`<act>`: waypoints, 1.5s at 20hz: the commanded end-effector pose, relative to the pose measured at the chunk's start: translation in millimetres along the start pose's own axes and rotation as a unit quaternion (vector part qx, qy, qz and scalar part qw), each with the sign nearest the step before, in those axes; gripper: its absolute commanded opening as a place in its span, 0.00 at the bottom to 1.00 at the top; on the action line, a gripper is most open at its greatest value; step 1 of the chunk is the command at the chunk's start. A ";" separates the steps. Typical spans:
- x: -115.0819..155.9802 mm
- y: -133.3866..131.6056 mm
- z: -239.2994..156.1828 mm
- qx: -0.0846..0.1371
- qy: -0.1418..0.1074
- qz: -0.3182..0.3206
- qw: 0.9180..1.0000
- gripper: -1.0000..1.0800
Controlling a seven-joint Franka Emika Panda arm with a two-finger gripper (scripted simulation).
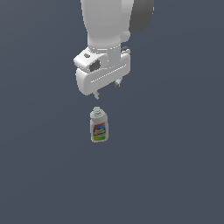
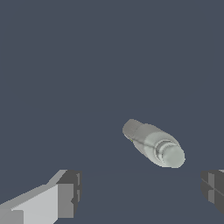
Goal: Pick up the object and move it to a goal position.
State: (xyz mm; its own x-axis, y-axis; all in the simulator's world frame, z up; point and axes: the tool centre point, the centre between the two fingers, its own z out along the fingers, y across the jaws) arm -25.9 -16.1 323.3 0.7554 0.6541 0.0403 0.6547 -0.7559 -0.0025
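Note:
The object (image 1: 99,126) is a small white bottle with a narrow cap and a red, blue, yellow and green label, standing upright on the dark grey floor. My gripper (image 1: 107,89) hangs just above and slightly behind its cap, not touching it. The two short fingertips (image 1: 117,84) point down and stand apart, so the gripper is open and empty. In the wrist view the bottle (image 2: 153,142) shows cap-first, apart from the fingers (image 2: 65,192), which are spread wide with nothing between them.
Plain dark grey floor (image 1: 175,166) lies all around the bottle. The white arm (image 1: 109,22) rises out of the frame above the gripper. No goal marker shows.

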 end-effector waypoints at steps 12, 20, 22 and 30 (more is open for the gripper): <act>-1.0 22.5 14.4 0.000 -0.007 -0.161 0.987 0.96; -2.2 35.6 23.4 0.002 -0.012 -0.254 0.967 0.96; -2.6 38.9 25.7 0.002 -0.012 -0.277 0.961 0.96; -4.3 51.3 34.7 0.005 -0.016 -0.364 0.931 0.96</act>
State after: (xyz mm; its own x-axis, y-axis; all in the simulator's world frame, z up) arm 4.1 -54.9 289.9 0.1456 0.9893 0.0062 0.9893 -0.1456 0.0053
